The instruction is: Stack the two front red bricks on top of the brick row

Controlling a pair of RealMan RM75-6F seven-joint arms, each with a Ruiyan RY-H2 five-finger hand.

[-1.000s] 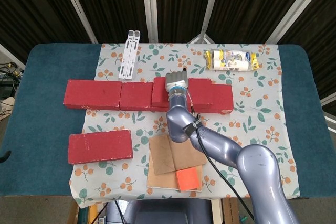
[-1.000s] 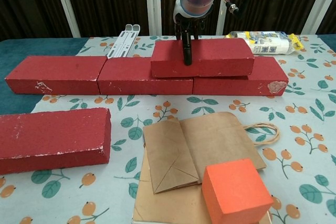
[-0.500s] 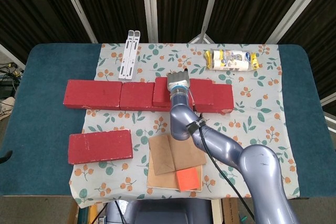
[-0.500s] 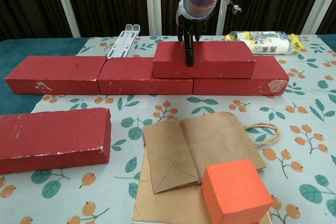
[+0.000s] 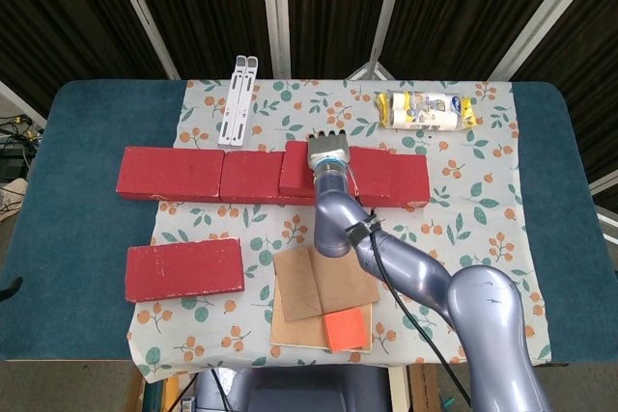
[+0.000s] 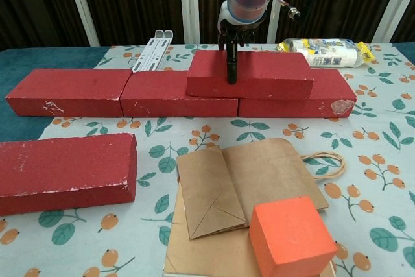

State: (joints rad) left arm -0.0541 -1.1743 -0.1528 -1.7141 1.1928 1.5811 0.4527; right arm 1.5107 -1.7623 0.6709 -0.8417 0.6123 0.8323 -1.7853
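Observation:
Three red bricks form the row: left, middle and right. On top of the middle and right ones lies another red brick, over their joint. My right hand grips this top brick from above. Its thumb runs down the front face and the other fingers reach behind. In the head view the right hand covers the middle of that top brick. A second loose red brick lies flat at the front left. My left hand shows in neither view.
A brown paper bag lies flat at the front centre with an orange block on its near corner. A white folding stand and a wrapped roll pack sit behind the row. A floral cloth covers the table's middle.
The top brick shifted slightly right, then back left, with my right hand still gripping it. Nothing else has moved.

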